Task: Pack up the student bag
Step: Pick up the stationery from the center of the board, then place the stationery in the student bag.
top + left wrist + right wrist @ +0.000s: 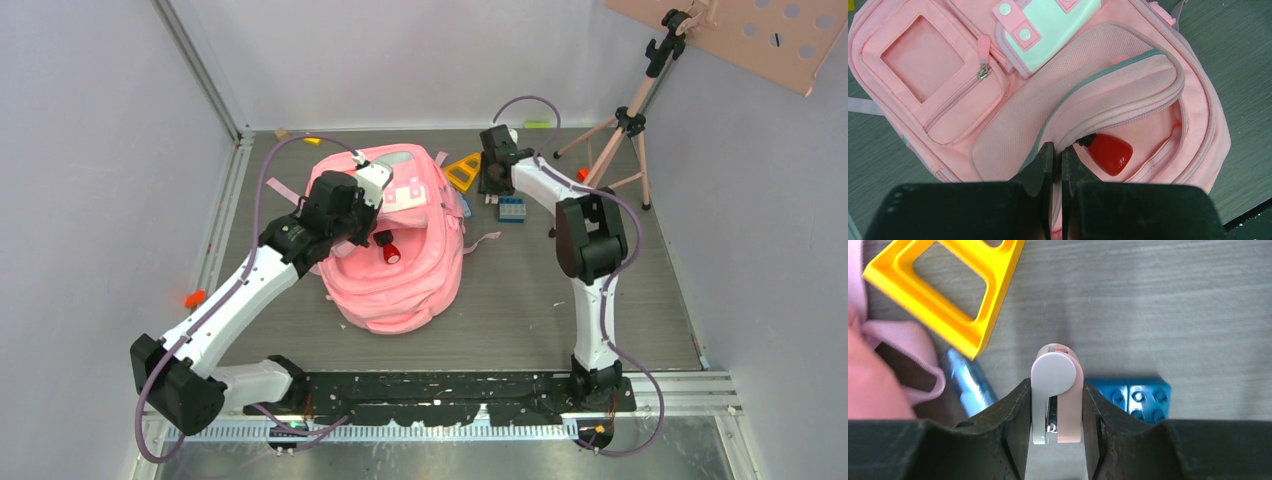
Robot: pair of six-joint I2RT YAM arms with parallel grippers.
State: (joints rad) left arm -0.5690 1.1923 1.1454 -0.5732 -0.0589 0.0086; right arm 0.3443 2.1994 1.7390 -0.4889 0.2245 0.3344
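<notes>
I am midway through packing: the student bag (400,285) lies front-up on the bench (1173,305), left of centre and in reach of both my arms. My left hand (1057,155) is pressed together on the grey-trimmed edge of the pocket flap (1128,85), pinching the fabric and lifting it so the mouth gapes. A red item (1110,152) already lies inside that opening. My right hand (1055,386) is down on the bench just beyond the bag's right side, with its two fingers pressed against either side of a small grey-and-pink piece (1053,372) that stands upright between them. I cannot tell what the piece is, only that a bit of metal shows between its two halves. Close around it lie a yellow triangle (948,305), a blue brick (1135,395) and a pale blue stick (968,385), with a pink strap of the bag nearby. So I judge the step in hand to be picking up the next item. The next move calls for a firm grip, a straight lift clear of the brick and triangle, then a carry across to the held-open mouth, while my left hand holds the flap high enough that the piece drops in beside the red item.
</notes>
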